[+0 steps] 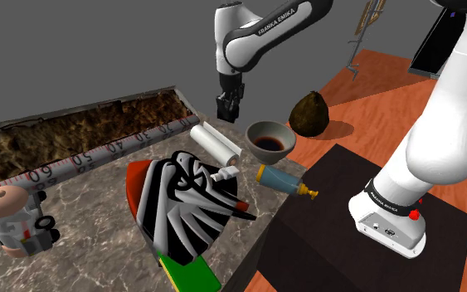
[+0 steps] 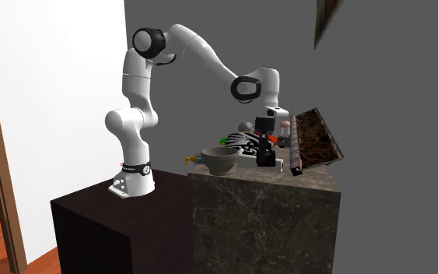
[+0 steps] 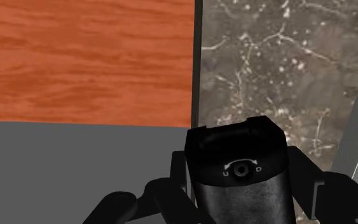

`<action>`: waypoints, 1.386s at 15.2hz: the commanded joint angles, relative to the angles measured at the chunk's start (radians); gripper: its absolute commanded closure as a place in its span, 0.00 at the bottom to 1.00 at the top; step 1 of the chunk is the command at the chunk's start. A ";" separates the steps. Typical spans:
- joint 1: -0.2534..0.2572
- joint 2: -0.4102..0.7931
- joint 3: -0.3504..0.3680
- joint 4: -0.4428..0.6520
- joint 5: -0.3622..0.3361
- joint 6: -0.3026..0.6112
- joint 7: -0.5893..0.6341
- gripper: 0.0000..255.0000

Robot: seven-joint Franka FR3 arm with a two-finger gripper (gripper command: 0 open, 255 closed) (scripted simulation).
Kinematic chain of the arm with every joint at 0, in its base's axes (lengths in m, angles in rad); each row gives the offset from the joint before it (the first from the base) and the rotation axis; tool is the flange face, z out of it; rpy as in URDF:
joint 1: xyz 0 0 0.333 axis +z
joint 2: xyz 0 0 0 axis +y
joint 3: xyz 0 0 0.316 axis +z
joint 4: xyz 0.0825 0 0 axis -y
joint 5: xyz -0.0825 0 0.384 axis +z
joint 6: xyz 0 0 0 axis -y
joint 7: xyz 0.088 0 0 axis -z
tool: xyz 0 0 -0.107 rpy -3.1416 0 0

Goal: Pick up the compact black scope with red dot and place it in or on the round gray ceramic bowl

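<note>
Wrist view: nearest me, I see the gripper (image 3: 237, 191) closed on the black scope (image 3: 238, 153), one finger pressed to each side. A small dial on the scope is marked "U" and "D". Beyond it are the marble counter (image 3: 279, 63) and a wood floor (image 3: 82, 57).

In the shoulder view, the held scope hangs near the round bowl (image 1: 260, 125), whose inside looks dark. Farther off, a long trough (image 1: 99, 124) holds brown mottled material. A ruler strip (image 1: 111, 148) along its edge is numbered 30, 40, 50. The arm (image 1: 265, 29) reads "FRANKA EMIKA".

Black scope (image 3: 238, 172), seemingly upright, near gray bowl (image 2: 220, 162)
</note>
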 commanded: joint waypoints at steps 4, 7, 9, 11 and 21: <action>-0.001 -0.032 0.002 0.029 0.009 -0.061 -0.007 1.00; -0.002 -0.049 0.002 0.049 0.013 -0.098 -0.010 1.00; -0.002 -0.060 0.003 0.064 0.016 -0.123 -0.012 1.00; -0.003 -0.070 0.003 0.079 0.018 -0.148 -0.014 1.00; -0.003 -0.142 0.005 0.103 0.033 -0.242 -0.021 1.00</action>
